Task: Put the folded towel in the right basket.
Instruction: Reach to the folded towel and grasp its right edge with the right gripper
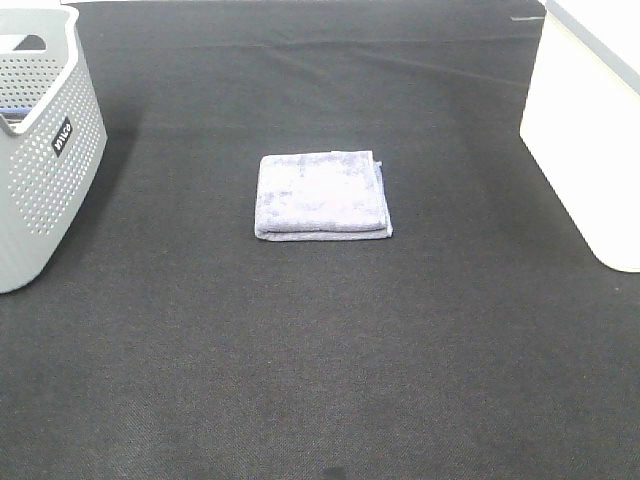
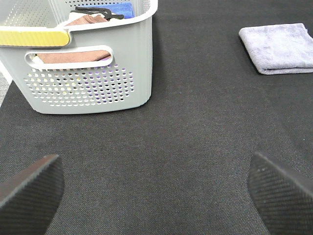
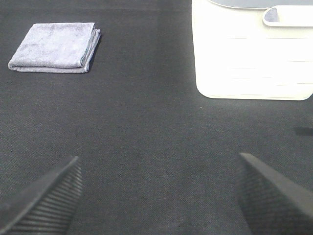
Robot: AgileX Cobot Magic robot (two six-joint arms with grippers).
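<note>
A folded lavender-grey towel (image 1: 322,195) lies flat on the black mat in the middle of the exterior high view. It also shows in the left wrist view (image 2: 279,48) and in the right wrist view (image 3: 55,47). The white right basket (image 1: 590,130) stands at the right edge; the right wrist view shows its wall (image 3: 252,58). Neither arm shows in the exterior high view. My left gripper (image 2: 156,193) is open and empty above bare mat, far from the towel. My right gripper (image 3: 159,196) is open and empty above bare mat, apart from towel and basket.
A grey perforated basket (image 1: 40,150) stands at the left edge; in the left wrist view it (image 2: 88,83) holds brown, blue and other cloths. The black mat (image 1: 320,370) covers the whole table.
</note>
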